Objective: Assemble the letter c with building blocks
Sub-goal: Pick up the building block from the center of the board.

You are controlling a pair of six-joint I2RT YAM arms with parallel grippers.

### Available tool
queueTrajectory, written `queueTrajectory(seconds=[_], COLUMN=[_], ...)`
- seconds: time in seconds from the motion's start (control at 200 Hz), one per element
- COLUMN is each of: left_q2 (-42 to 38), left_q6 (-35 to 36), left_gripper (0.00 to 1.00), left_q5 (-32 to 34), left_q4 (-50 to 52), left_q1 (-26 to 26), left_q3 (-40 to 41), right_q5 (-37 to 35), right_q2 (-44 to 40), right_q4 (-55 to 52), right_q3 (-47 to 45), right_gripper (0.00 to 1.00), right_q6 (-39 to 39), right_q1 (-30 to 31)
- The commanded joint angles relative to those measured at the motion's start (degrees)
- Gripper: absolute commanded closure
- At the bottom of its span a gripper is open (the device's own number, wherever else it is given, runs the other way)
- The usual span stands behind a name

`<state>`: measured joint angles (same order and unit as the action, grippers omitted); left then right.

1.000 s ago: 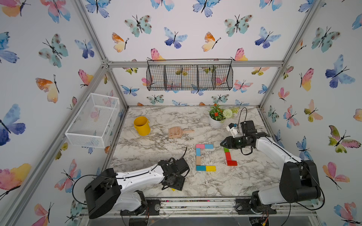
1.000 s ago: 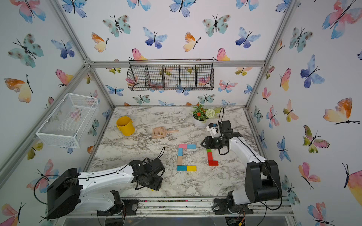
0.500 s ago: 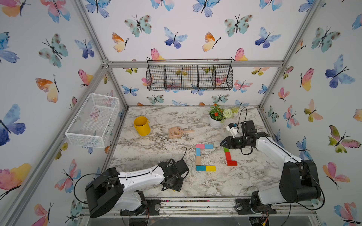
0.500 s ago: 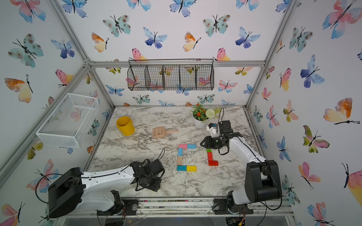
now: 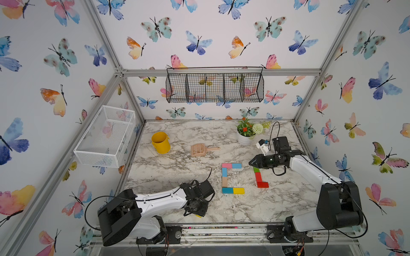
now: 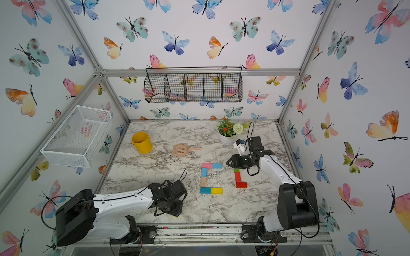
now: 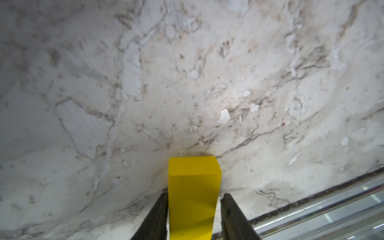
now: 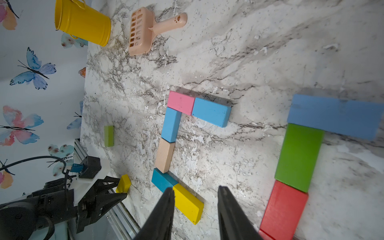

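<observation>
The marbled worktop (image 5: 177, 168) carried everything. On its far left stood a yellow bucket (image 5: 160, 143), with a tan scoop (image 5: 200, 149) just right of it and a flower pot (image 5: 244, 137) at the far right. At mid-worktop six building blocks (image 5: 224, 182) lay touching in a C: pink and light blue across the far side, light blue and tan down the left, teal and yellow along the near side. Just right of it lay an L-shaped row (image 5: 258, 178) of one green and two red blocks, with a blue block (image 8: 332, 116) across its far end. The right fingers (image 8: 162, 214) hung released and empty above that far end. Near the worktop's near edge, left of the C, the left fingers (image 7: 155, 220) flanked a loose yellow block (image 7: 193, 197). One finger lay against it and a sliver of gap seemed to show at the other, so whether it was grasped could not be told.
</observation>
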<state>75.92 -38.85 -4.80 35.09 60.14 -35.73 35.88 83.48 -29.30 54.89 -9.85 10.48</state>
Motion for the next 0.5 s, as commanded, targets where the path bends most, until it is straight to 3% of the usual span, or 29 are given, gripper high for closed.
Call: queueTrajectory(seconds=[0.0,0.29,0.496], left_q2=[1.2,1.8,3.1], left_q6=[-0.4,-0.7,0.1], left_gripper=[0.56,0.58,0.65], left_q5=[-0.2,-0.6,0.6], left_q4=[-0.2,-1.0,0.3], left_q1=[0.3,0.3,0.3], left_q3=[0.9,0.8,-1.1], right_q5=[1.2,2.8,4.6], right_q2=[-0.9,-1.0,-1.6], right_q4=[0.2,0.5,0.6], right_q3=[-0.8,-1.0,-1.0], right_gripper=[0.62,0.62,0.62], right_q6=[0.0,-0.1,-0.6], right_q1=[-0.1,-0.1,-0.1])
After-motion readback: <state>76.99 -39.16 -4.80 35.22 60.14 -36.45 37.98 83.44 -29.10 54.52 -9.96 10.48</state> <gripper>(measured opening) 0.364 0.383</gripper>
